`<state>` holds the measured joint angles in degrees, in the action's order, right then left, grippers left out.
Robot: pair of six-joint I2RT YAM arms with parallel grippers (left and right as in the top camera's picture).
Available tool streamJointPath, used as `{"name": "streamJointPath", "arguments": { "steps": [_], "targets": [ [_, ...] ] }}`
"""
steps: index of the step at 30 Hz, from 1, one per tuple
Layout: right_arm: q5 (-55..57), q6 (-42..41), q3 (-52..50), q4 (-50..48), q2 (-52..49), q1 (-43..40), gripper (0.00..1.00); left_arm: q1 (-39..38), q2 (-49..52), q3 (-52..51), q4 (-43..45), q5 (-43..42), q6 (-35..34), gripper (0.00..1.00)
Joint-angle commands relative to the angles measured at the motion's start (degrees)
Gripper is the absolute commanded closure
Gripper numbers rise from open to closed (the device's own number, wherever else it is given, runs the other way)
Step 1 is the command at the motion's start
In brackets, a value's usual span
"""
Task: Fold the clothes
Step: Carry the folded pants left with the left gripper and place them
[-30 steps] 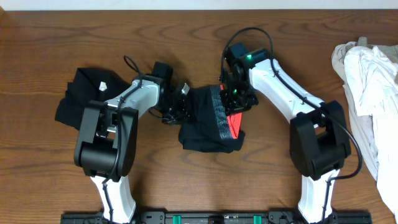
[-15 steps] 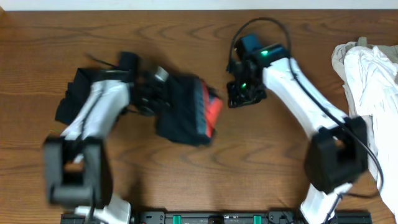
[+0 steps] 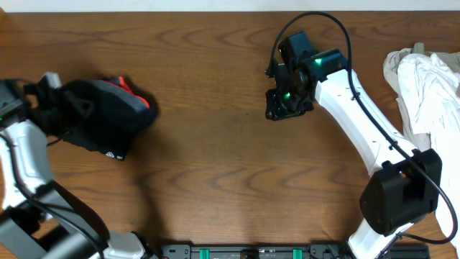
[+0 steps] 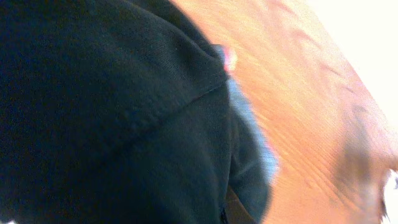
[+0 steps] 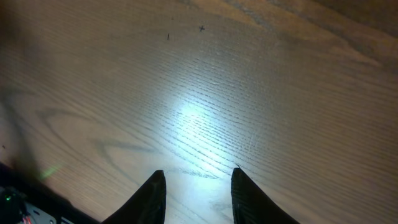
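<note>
Well, the trousers [image 3: 108, 119] just got hauled from the middle of the tabletop [image 3: 215, 173] out to 9 o'clock as a folded lump; left gripper [image 3: 57, 108] sits against them, can't tell if its jaws pinch; right gripper [image 5: 198, 177] at 1 o'clock, jaws spread, empty; folding looks done.

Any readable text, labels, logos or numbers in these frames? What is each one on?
No legible text in any view.
black trousers: a small white mark on the black fabric at their lower edge, too small to read.
Left wrist view: blurred black fabric, no print visible.
wooden table: bare grain, no writing.
white clothes: no print visible.
</note>
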<state>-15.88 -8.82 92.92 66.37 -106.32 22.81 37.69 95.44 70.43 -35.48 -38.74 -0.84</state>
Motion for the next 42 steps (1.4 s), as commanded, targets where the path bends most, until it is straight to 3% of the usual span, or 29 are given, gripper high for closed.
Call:
{"name": "streamJointPath", "arguments": {
  "steps": [1,2,3,6,10,13,16,19,22,26,30,32,36,42],
  "targets": [
    [-0.9,-1.5,0.1,0.3,0.0,0.2,0.68,3.2,2.1,0.3,0.4,3.5,2.7,0.71],
    [-1.1,-1.4,0.1,0.5,0.0,0.2,0.69,4.1,2.4,0.3,0.1,3.4,2.4,0.47],
    [-1.1,-1.4,0.1,0.7,0.0,0.2,0.69,4.8,2.4,0.3,-0.3,3.4,1.3,0.02],
    [-1.1,-1.4,0.1,1.0,0.0,0.2,0.68,6.5,1.2,0.4,-1.9,3.4,-3.2,0.02],
    [-1.1,-1.4,0.2,0.8,0.3,0.0,0.61,8.1,-3.4,1.3,-5.2,2.8,-3.4,0.02],
    [-1.1,-1.4,0.8,-0.5,1.9,-0.6,0.59,8.6,-9.6,3.2,-7.7,-2.6,-2.5,0.02],
    [-1.1,-1.4,0.9,-3.5,5.4,-1.1,0.58,7.1,-15.9,7.8,-15.4,-12.5,5.1,0.02],
    [-1.1,-1.4,0.9,-7.3,11.2,-1.2,0.56,1.3,-20.5,14.4,-27.0,-12.5,15.9,0.02],
    [-1.0,-0.8,0.9,-9.7,17.8,-1.2,0.53,-9.3,-24.2,19.7,-35.6,-8.1,23.3,0.02],
    [3.8,-0.2,0.9,-9.4,26.8,-1.2,0.46,-27.2,-29.8,21.3,-40.8,6.1,25.6,0.02],
    [13.3,5.2,0.9,-6.3,36.6,-1.2,0.41,-43.6,-35.1,21.3,-42.1,22.9,15.1,0.02],
    [18.0,5.7,0.9,-4.3,40.4,-1.2,0.01,-50.0,-37.8,21.3,-43.3,32.0,9.8,0.02],
    [18.6,5.7,0.9,-0.9,46.0,-1.2,0.01,-56.3,-41.3,20.7,-43.3,36.5,8.0,0.02],
    [18.0,5.7,0.9,1.8,51.3,-1.1,0.01,-57.4,-42.0,20.7,-43.8,35.2,8.0,0.02]
  ]
}}
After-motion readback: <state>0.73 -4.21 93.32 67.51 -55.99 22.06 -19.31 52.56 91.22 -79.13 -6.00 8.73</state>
